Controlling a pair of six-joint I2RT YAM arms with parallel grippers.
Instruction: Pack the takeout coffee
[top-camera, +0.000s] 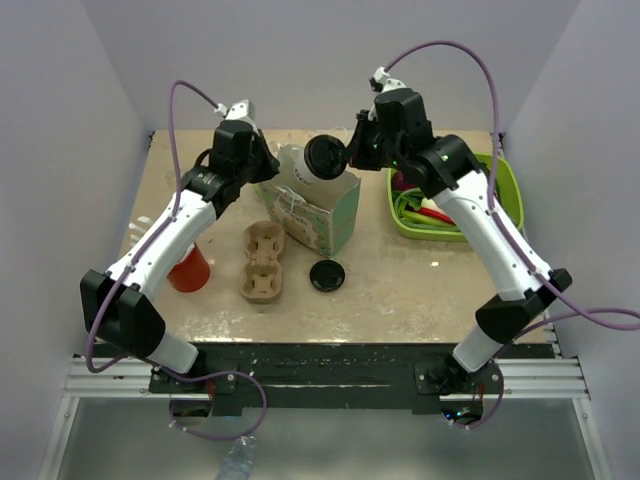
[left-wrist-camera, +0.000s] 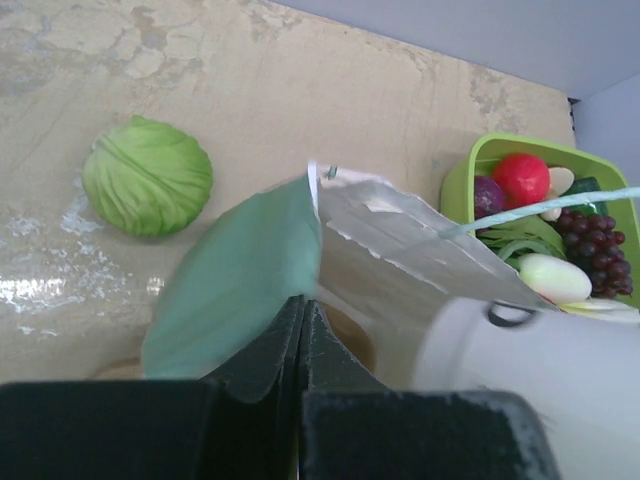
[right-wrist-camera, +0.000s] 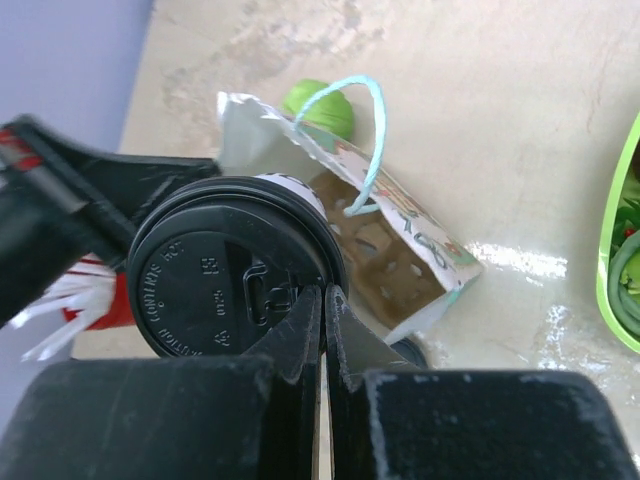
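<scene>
The takeout coffee (top-camera: 305, 163), a white paper cup with a black lid (right-wrist-camera: 225, 280), lies tilted over the open mouth of a green paper bag (top-camera: 325, 215). My right gripper (top-camera: 350, 152) is shut on the rim of the lid, and its jaws (right-wrist-camera: 323, 290) pinch the lid's edge. My left gripper (top-camera: 268, 165) is shut on the bag's green edge (left-wrist-camera: 240, 280), with its jaws closed tight (left-wrist-camera: 302, 300). The cup's white wall (left-wrist-camera: 540, 370) shows right beside the bag's rim. The bag's inside is mostly hidden.
A cardboard cup carrier (top-camera: 262, 262), a loose black lid (top-camera: 327, 275) and a red cup of white utensils (top-camera: 188, 268) lie in front of the bag. A green tray of vegetables (top-camera: 505, 180) stands at the right. A green cabbage (left-wrist-camera: 147, 175) lies behind the bag.
</scene>
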